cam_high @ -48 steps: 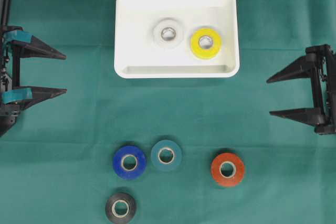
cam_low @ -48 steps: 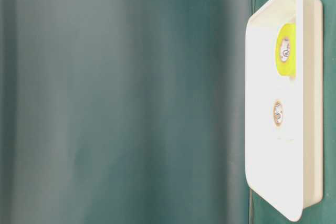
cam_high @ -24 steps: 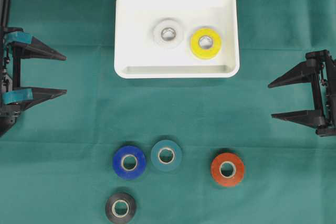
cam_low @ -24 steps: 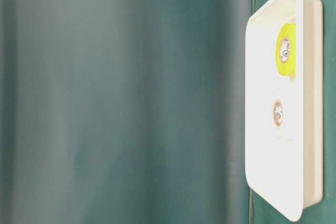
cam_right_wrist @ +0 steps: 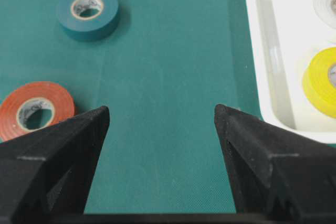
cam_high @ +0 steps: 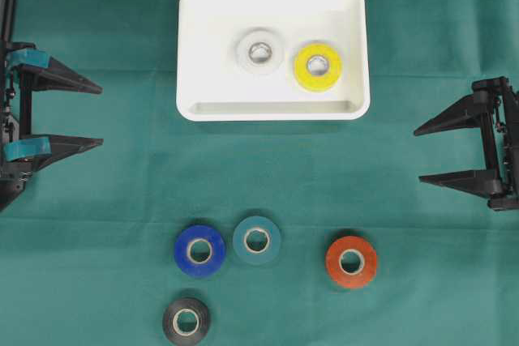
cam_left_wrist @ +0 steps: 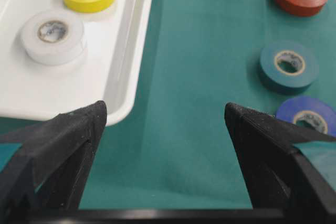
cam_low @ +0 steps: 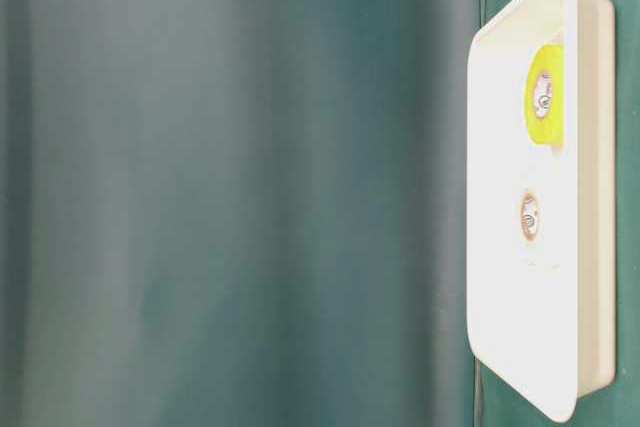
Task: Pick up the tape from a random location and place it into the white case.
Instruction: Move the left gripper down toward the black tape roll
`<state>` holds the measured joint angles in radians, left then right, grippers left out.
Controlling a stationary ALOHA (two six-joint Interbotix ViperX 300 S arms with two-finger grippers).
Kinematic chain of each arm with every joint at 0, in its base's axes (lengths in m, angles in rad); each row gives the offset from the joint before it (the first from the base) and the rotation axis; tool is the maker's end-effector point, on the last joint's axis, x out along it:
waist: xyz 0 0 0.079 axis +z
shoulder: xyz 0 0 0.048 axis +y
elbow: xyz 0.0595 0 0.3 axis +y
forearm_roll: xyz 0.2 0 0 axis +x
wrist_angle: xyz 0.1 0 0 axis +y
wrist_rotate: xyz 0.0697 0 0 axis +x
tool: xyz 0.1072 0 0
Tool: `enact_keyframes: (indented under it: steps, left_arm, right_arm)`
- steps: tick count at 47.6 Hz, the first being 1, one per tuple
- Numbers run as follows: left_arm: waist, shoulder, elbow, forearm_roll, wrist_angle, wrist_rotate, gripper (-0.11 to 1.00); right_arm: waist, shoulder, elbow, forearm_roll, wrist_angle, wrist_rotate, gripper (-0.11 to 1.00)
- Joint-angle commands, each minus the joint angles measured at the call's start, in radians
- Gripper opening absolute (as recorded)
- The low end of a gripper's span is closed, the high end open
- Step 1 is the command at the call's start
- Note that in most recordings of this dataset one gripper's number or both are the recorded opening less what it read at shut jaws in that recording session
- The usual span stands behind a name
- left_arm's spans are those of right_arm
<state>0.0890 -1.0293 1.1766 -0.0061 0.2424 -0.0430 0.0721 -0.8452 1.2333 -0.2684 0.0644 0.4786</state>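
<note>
Upper centre of the overhead frame: the white case (cam_high: 272, 108) on the green-covered bench (cam_high: 113, 224).
Inside the case: a white tape roll (cam_high: 259, 52) left, a yellow tape roll (cam_high: 318, 66) beside it, both flat.
Lower part of the frame: blue tape roll (cam_high: 199, 250), teal tape roll (cam_high: 257, 240), red tape roll (cam_high: 351, 262), black tape roll (cam_high: 186, 322), all flat on the cloth.
Left edge: left end effector (cam_high: 96, 114), jaws spread wide, pinching nothing.
Right edge: right end effector (cam_high: 418, 154), jaws spread, nothing between them.
</note>
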Motion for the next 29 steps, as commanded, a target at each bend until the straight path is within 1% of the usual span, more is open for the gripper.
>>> enact_keyframes:
  steps: [1, 9, 29]
  left_arm:
    - [-0.009, 0.008, -0.009, -0.003, -0.003, -0.017, 0.96]
    - [-0.066, 0.009, -0.011, -0.003, -0.002, -0.049, 0.96]
    - [-0.311, 0.009, -0.014, -0.003, -0.061, -0.054, 0.96]
  right_arm:
    - [-0.002, 0.002, -0.023, -0.002, -0.006, 0.002, 0.77]
    - [-0.002, 0.0, -0.034, 0.0, 0.0, 0.002, 0.77]
    - [-0.002, -0.002, -0.049, 0.0, 0.009, 0.002, 0.77]
